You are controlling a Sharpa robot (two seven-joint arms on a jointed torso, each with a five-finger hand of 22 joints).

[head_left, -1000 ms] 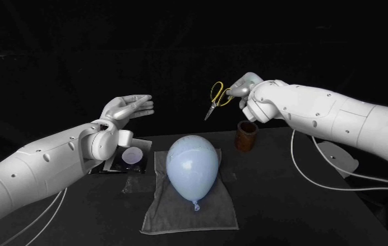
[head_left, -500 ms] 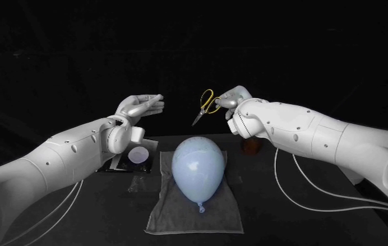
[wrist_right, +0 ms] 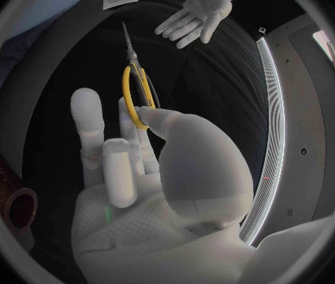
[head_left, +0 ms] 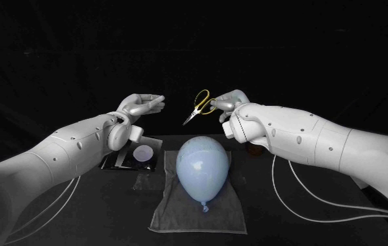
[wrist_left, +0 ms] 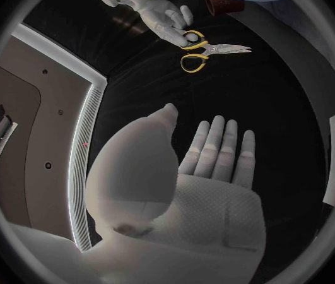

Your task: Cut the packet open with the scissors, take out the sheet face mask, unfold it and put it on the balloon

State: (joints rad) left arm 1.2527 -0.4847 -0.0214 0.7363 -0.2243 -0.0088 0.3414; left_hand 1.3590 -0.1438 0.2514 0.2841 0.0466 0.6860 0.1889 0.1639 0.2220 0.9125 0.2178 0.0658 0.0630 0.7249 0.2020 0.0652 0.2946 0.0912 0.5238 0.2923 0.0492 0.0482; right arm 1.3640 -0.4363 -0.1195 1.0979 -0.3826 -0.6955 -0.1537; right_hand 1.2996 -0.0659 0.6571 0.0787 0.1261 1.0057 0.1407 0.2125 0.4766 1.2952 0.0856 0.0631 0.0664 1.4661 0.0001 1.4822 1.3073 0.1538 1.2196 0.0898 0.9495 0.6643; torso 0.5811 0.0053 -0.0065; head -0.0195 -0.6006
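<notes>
A pale blue balloon point(head_left: 201, 167) lies on a grey towel point(head_left: 198, 215) in the middle of the table. The dark packet point(head_left: 137, 155) with a white round mark lies flat to the left of the balloon, beneath my left arm. My right hand point(head_left: 230, 101) is raised above the table's far side and holds yellow-handled scissors point(head_left: 197, 106), blades slanting down to the left. In the right wrist view the thumb sits in a handle loop of the scissors point(wrist_right: 136, 85). My left hand point(head_left: 144, 105) hovers opposite them, fingers apart and holding nothing point(wrist_left: 211, 151).
A brown cup point(wrist_right: 19, 211) stands at the back right, mostly behind my right arm in the head view. A small clear scrap point(head_left: 146, 182) lies beside the towel's left edge. White cables point(head_left: 283, 198) trail over the table on the right.
My right arm has swung left with the scissors and now covers the brown cup. My left hand has hardly moved sideways, so the two hands are closer together.
</notes>
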